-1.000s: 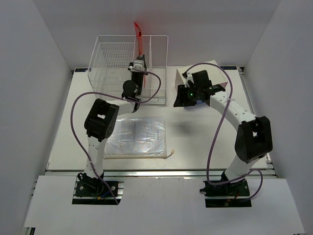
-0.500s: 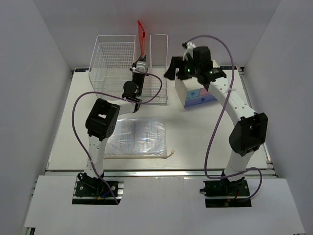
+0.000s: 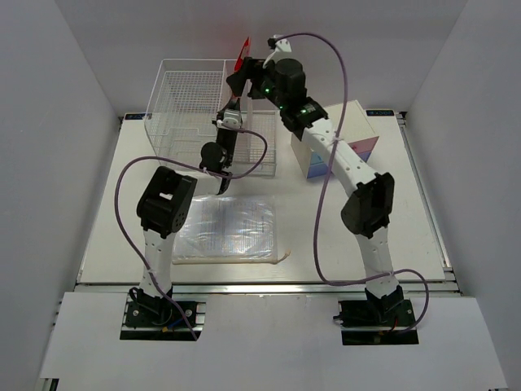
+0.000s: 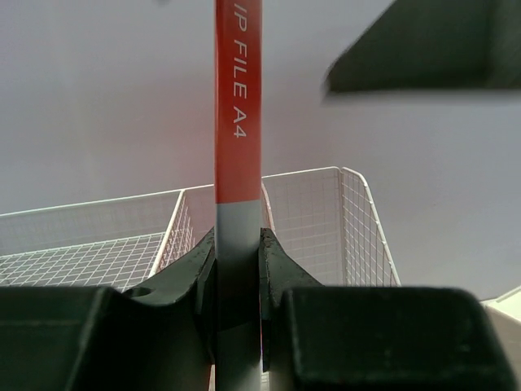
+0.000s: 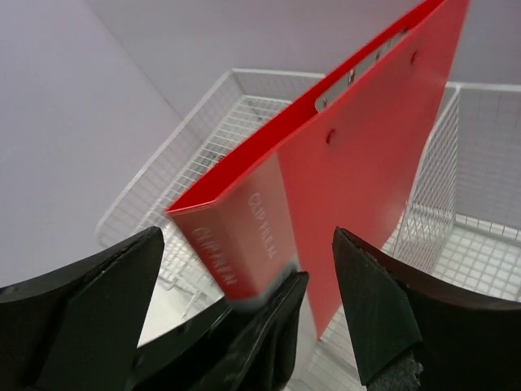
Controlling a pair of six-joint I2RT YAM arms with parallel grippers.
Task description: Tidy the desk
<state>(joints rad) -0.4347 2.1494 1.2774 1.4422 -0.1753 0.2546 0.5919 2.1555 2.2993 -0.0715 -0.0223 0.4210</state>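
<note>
**Two arms meet at the red file above the basket**

The left fingers (image 4: 283, 277) are closed on the grey lower spine of the red clip file (image 4: 238, 122) and hold it upright. The right fingers (image 5: 383, 309) stand wide apart and hold nothing. The upper corner of the file lies between them, and as far as we see it touches neither.

We judge that the step is to take over or steady the file before it goes into the wire basket (image 3: 191, 98) below. To do it well, the right fingers should close on the stiff spine, not on the thin cover. The left ones should let go only after that.

The basket's walls and divider are just under the file and may catch its corner. Which compartment it is over we cannot tell. On the white tabletop (image 3: 342, 228) a clear sleeve (image 3: 228, 228) lies beside the left arm. A small drawer box (image 3: 338, 151) stands right of the basket, below the right arm.
</note>
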